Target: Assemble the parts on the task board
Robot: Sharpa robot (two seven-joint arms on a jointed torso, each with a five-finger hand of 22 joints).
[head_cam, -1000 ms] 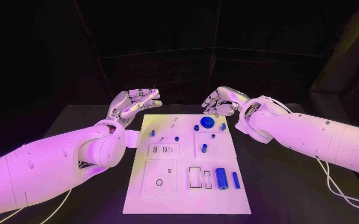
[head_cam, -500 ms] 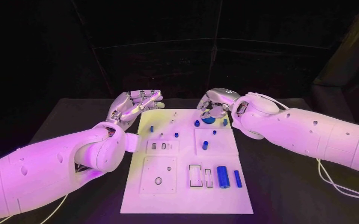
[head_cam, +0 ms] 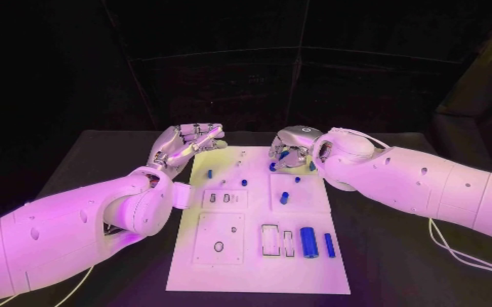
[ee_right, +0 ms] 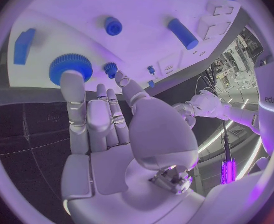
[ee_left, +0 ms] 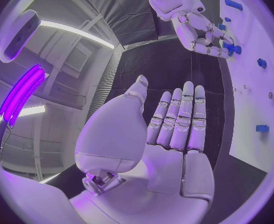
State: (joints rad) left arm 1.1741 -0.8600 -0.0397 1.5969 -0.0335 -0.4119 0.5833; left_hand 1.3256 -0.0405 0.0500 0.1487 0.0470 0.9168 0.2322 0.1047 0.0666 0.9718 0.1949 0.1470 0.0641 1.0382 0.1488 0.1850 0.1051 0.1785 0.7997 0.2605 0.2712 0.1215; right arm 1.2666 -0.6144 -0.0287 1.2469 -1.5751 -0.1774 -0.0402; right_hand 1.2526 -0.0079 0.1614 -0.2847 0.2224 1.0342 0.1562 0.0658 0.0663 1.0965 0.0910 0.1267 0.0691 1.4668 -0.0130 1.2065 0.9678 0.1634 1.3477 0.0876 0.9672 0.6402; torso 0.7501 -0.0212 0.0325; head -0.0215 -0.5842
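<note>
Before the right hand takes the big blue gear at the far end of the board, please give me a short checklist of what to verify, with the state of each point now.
1. Right hand is over the blue gear: ok; the right wrist view shows one fingertip at the gear's edge.
2. Gear is gripped: not ok; the fingers lie extended, none wrapped around it.
3. Small blue gear beside it is clear of the fingers: cannot tell; it sits very near them.
4. Left hand is out of the way: ok; open, holding nothing, beside the task board's far left corner.
5. Gear lies flat on the board: ok.
</note>
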